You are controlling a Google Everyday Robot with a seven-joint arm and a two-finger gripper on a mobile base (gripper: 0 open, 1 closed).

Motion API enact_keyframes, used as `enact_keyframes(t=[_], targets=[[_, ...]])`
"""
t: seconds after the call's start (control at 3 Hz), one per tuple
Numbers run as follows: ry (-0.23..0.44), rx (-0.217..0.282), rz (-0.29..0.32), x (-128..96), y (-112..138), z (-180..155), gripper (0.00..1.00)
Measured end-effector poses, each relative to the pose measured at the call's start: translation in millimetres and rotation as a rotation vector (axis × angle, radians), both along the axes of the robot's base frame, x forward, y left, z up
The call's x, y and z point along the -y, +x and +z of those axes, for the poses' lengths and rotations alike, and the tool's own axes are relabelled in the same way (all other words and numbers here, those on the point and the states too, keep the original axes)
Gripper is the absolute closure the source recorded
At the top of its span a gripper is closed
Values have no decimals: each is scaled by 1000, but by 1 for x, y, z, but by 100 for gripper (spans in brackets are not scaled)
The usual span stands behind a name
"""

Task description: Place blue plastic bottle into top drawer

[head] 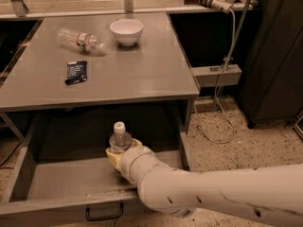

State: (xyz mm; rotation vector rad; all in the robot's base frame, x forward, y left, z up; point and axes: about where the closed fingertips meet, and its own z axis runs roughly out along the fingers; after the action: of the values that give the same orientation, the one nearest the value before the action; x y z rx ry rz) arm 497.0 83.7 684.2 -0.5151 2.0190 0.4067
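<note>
Grey metal table [142, 74], top drawer [57, 181] standing open beneath. Item: blue plastic bottle [120, 138], upright inside the drawer, the gripper opening around its lower body. Carrying judged done; release under way, withdrawal outstanding; contact with the drawer floor hidden.

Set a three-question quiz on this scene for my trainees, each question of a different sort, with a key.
1. True or false: the blue plastic bottle stands upright inside the open top drawer.
2. Multiple choice: what lies on the table to the left of the white bowl?
A) a clear bottle on its side
B) a fork
C) a red cup
3. Short answer: where is the gripper, and what is it doing?

Key
1. True.
2. A.
3. It is down in the top drawer, with its fingers opening around the lower part of the blue plastic bottle.
</note>
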Motion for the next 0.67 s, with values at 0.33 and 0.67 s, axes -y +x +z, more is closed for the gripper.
enact_keyframes(t=[0.33, 0.67], targets=[[0, 0, 0, 0, 0, 0, 59], [0, 0, 0, 0, 0, 0, 35]])
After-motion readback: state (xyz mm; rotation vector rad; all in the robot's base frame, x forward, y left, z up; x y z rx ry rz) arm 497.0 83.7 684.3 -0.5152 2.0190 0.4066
